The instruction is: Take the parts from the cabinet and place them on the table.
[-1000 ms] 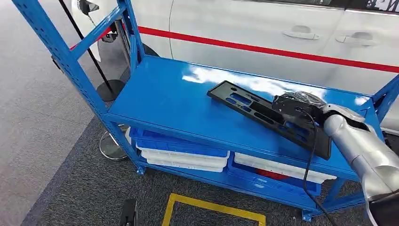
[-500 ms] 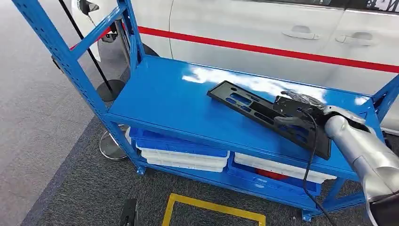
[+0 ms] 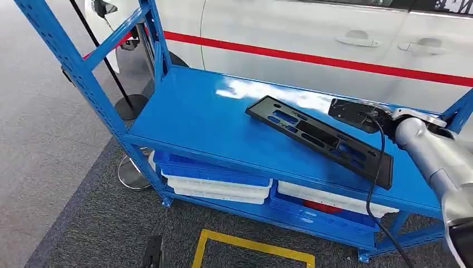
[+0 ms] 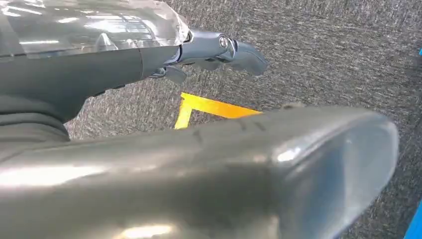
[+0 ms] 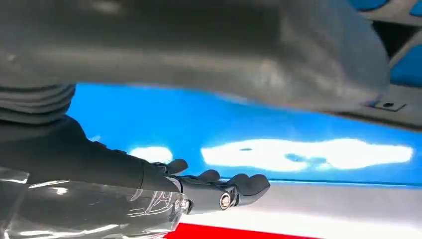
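Observation:
A long black slotted part lies flat on the blue rack's top shelf, toward its right end. My right hand hovers just behind the part's far right end, clear of it, near the shelf's back edge. In the right wrist view its fingers are stretched out over the glossy blue shelf with nothing in them. My left hand hangs over grey carpet, fingers extended and holding nothing.
Blue and white bins fill the rack's lower shelf. A white car with a red stripe stands right behind the rack. Blue uprights frame the left end. Yellow floor tape and a black stand base mark the carpet.
My right hand has lifted off the black part's right end and moved back and to the right. The part stays where it lay on the shelf.

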`<control>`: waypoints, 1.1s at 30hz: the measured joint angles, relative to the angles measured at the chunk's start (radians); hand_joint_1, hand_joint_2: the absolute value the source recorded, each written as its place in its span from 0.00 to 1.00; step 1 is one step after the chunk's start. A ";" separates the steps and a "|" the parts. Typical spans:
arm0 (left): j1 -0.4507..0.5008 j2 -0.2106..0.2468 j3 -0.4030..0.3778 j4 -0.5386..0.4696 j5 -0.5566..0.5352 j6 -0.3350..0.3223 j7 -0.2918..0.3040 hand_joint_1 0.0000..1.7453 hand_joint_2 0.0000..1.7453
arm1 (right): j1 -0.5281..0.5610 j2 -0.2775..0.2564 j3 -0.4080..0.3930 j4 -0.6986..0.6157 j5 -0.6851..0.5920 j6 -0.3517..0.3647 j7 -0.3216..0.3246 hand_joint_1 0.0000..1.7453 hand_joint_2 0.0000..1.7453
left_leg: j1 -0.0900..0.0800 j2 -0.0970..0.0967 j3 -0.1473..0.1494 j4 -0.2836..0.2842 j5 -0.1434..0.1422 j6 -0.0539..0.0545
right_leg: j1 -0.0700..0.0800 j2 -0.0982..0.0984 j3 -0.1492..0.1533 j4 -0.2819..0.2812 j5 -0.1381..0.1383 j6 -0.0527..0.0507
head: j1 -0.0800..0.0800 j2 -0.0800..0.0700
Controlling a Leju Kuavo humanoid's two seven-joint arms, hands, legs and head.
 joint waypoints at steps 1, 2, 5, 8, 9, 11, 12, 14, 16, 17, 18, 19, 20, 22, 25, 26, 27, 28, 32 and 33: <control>0.000 0.000 0.000 0.000 0.000 0.000 0.000 0.00 0.00 | 0.002 0.002 0.001 0.001 0.000 -0.003 0.000 0.00 0.00 | 0.000 0.000 0.000 0.000 0.000 0.000 | 0.000 0.000 0.000 0.000 0.000 0.000 | 0.000 0.000; 0.000 0.000 0.000 0.000 0.000 0.000 0.000 0.00 0.00 | 0.006 0.004 0.001 0.001 0.000 -0.007 -0.001 0.00 0.00 | 0.000 0.000 0.000 0.000 0.000 0.000 | 0.000 0.000 0.000 0.000 0.000 0.000 | 0.000 0.000; -0.001 0.000 0.000 0.000 0.000 0.002 0.000 0.00 0.00 | 0.027 0.012 0.002 0.003 -0.005 -0.033 -0.002 0.00 0.00 | 0.000 0.000 0.000 0.000 0.000 0.000 | 0.000 0.000 0.000 0.000 0.000 0.000 | 0.000 0.000; -0.003 0.000 -0.002 0.000 -0.001 0.008 0.002 0.00 0.00 | 0.061 0.022 0.002 0.005 -0.021 -0.067 -0.006 0.00 0.00 | 0.000 0.000 0.000 0.000 0.000 0.000 | 0.000 0.000 0.000 0.000 0.000 0.000 | 0.000 0.000; -0.004 0.000 -0.002 0.000 -0.002 0.010 0.002 0.00 0.00 | 0.076 0.025 0.002 0.005 -0.024 -0.078 -0.007 0.00 0.00 | 0.000 0.000 0.000 0.000 0.000 0.000 | 0.000 0.000 0.000 0.000 0.000 0.000 | 0.000 0.000; -0.006 0.000 -0.004 0.000 -0.005 0.012 0.005 0.00 0.00 | 0.106 0.034 0.002 0.007 -0.032 -0.106 -0.010 0.00 0.00 | 0.000 0.000 0.000 0.000 0.000 0.000 | 0.000 0.000 0.000 0.000 0.000 0.000 | 0.000 0.000; -0.007 0.000 -0.005 0.000 -0.011 0.013 0.005 0.00 0.00 | 0.120 0.039 0.002 0.008 -0.034 -0.116 -0.010 0.00 0.00 | 0.000 0.000 0.000 0.000 0.000 0.000 | 0.000 0.000 0.000 0.000 0.000 0.000 | 0.000 0.000; -0.007 -0.001 -0.006 0.000 -0.015 0.016 0.007 0.00 0.00 | 0.147 0.048 0.001 0.010 -0.043 -0.136 -0.013 0.00 0.00 | 0.000 0.000 0.000 0.000 0.000 0.000 | 0.000 0.000 0.000 0.000 0.000 0.000 | 0.000 0.000; -0.007 -0.002 -0.006 0.000 -0.016 0.018 0.008 0.00 0.00 | 0.176 0.059 -0.002 0.012 -0.049 -0.157 -0.014 0.00 0.00 | 0.000 0.000 0.000 0.000 0.000 0.000 | 0.000 0.000 0.000 0.000 0.000 0.000 | 0.000 0.000; -0.007 -0.003 -0.007 0.000 -0.016 0.018 0.008 0.00 0.00 | 0.192 0.062 -0.002 0.013 -0.051 -0.168 -0.014 0.00 0.00 | 0.000 0.000 0.000 0.000 0.000 0.000 | 0.000 0.000 0.000 0.000 0.000 0.000 | 0.000 0.000; -0.007 -0.004 -0.008 0.000 -0.017 0.019 0.009 0.00 0.00 | 0.208 0.067 -0.002 0.014 -0.052 -0.177 -0.014 0.00 0.00 | 0.000 0.000 0.000 0.000 0.000 0.000 | 0.000 0.000 0.000 0.000 0.000 0.000 | 0.000 0.000; -0.007 -0.005 -0.008 0.000 -0.018 0.019 0.011 0.00 0.00 | 0.221 0.069 -0.002 0.014 -0.052 -0.184 -0.016 0.00 0.00 | 0.000 0.000 0.000 0.000 0.000 0.000 | 0.000 0.000 0.000 0.000 0.000 0.000 | 0.000 0.000; -0.007 -0.005 -0.010 0.000 -0.020 0.020 0.012 0.00 0.00 | 0.228 0.072 -0.002 0.014 -0.052 -0.193 -0.016 0.00 0.00 | 0.000 0.000 0.000 0.000 0.000 0.000 | 0.000 0.000 0.000 0.000 0.000 0.000 | 0.000 0.000; -0.008 -0.006 -0.014 0.000 -0.025 0.023 0.016 0.00 0.00 | 0.232 0.073 -0.003 0.015 -0.052 -0.199 -0.016 0.00 0.00 | 0.000 0.000 0.000 0.000 0.000 0.000 | 0.000 0.000 0.000 0.000 0.000 0.000 | 0.000 0.000; -0.007 -0.006 -0.023 0.000 -0.033 0.024 0.020 0.00 0.00 | 0.234 0.073 -0.005 0.016 -0.052 -0.202 -0.017 0.00 0.00 | 0.000 0.000 0.001 0.000 0.000 0.000 | 0.000 0.000 0.000 0.000 0.000 0.000 | 0.000 0.000; -0.007 -0.006 -0.025 0.000 -0.033 0.025 0.021 0.00 0.00 | 0.235 0.073 -0.006 0.017 -0.053 -0.203 -0.017 0.00 0.00 | 0.000 0.000 0.001 0.000 0.000 0.000 | 0.000 0.000 0.000 0.000 0.000 0.000 | 0.000 0.000; -0.007 -0.006 -0.026 0.000 -0.033 0.026 0.022 0.00 0.00 | 0.235 0.073 -0.007 0.018 -0.053 -0.203 -0.017 0.00 0.00 | 0.000 0.000 0.001 0.000 0.000 0.000 | 0.000 0.000 0.001 0.000 0.000 0.000 | 0.000 0.000; -0.007 -0.006 -0.027 0.000 -0.033 0.027 0.023 0.00 0.00 | 0.235 0.073 -0.008 0.018 -0.053 -0.204 -0.017 0.00 0.00 | 0.000 0.000 0.001 0.000 0.000 0.000 | 0.000 0.000 0.001 0.000 0.000 0.000 | 0.000 0.000; -0.007 -0.006 -0.031 0.000 -0.033 0.028 0.023 0.00 0.00 | 0.236 0.073 -0.011 0.021 -0.053 -0.205 -0.017 0.00 0.00 | 0.000 0.000 0.001 0.000 0.000 0.000 | 0.000 0.000 0.001 0.000 0.000 0.000 | 0.000 0.000; -0.007 -0.006 -0.031 0.000 -0.033 0.028 0.023 0.00 0.00 | 0.236 0.073 -0.011 0.021 -0.052 -0.206 -0.017 0.00 0.00 | 0.000 0.000 0.001 0.000 0.000 0.000 | 0.000 0.000 0.001 0.000 0.000 0.000 | 0.000 0.000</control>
